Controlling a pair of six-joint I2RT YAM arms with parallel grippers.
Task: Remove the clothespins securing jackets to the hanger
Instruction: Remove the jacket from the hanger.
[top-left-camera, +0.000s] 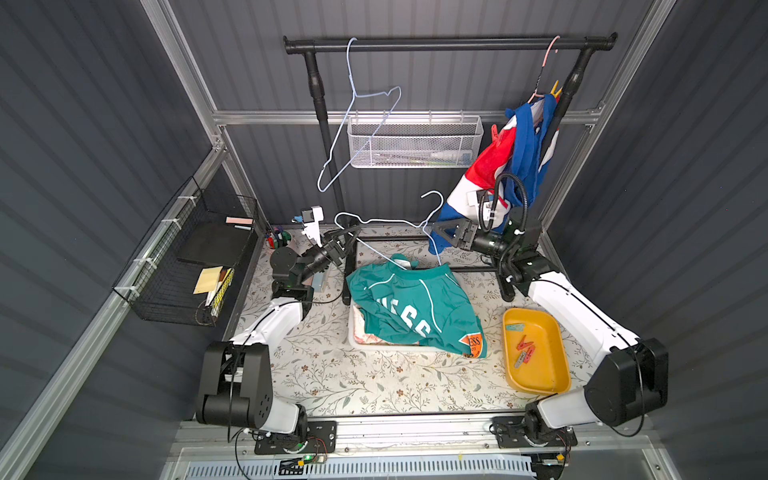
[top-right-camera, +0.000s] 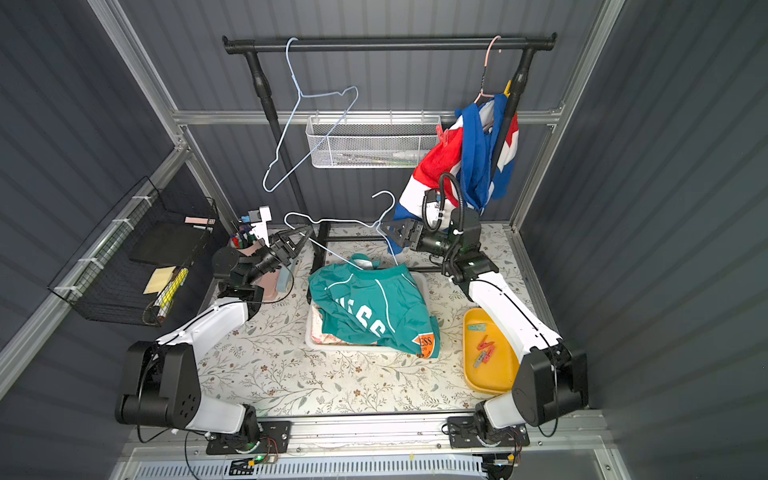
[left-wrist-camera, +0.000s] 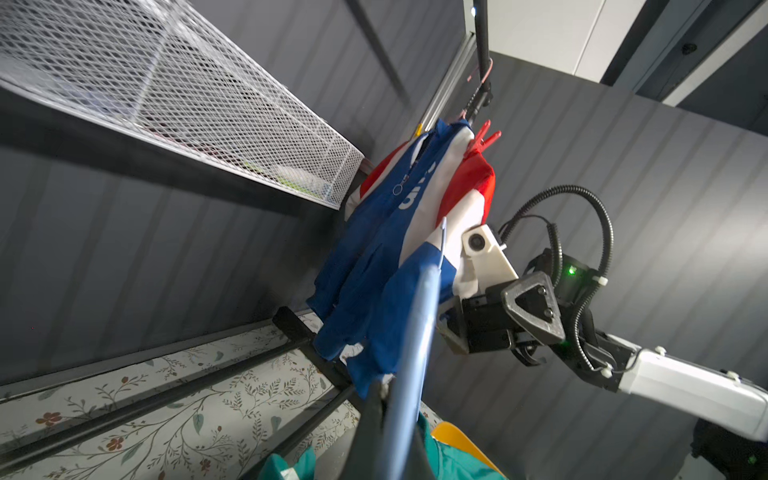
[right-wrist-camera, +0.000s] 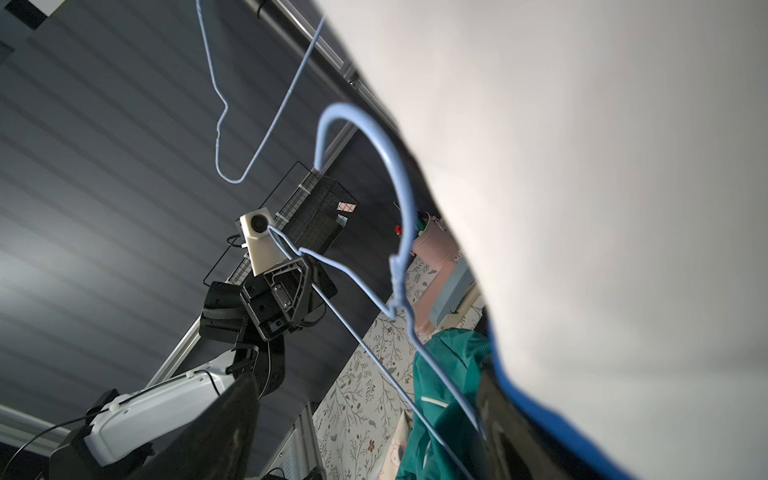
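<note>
One of the three jackets looks finished. The teal jacket (top-left-camera: 415, 307) lies crumpled over the white bin (top-left-camera: 386, 348) at the table's centre, with the cream-and-pink jacket (top-left-camera: 374, 332) under it. A cluster of clothespins (top-left-camera: 524, 349), mostly red, lies in the yellow tray (top-left-camera: 540, 374) at about 4 o'clock.

One bare hanger (top-left-camera: 374, 95) hangs from the rail (top-left-camera: 449, 43) toward 11 o'clock. A second, the loose hanger (left-wrist-camera: 415, 353), is off the rail. The left gripper (top-left-camera: 351, 237) is clamped on one of its shoulders at about 10 o'clock. The right gripper (top-left-camera: 434, 230), near the hook's neck, has its jaws spread with the wire passing between them, gripping nothing.

What seems left is the teal jacket and the cream-and-pink one. The red-white-blue jacket (top-left-camera: 490, 166) hangs at the rail's 1 o'clock end with a red clothespin (top-left-camera: 495, 133) and a yellow clothespin (top-left-camera: 556, 89) on it.
</note>
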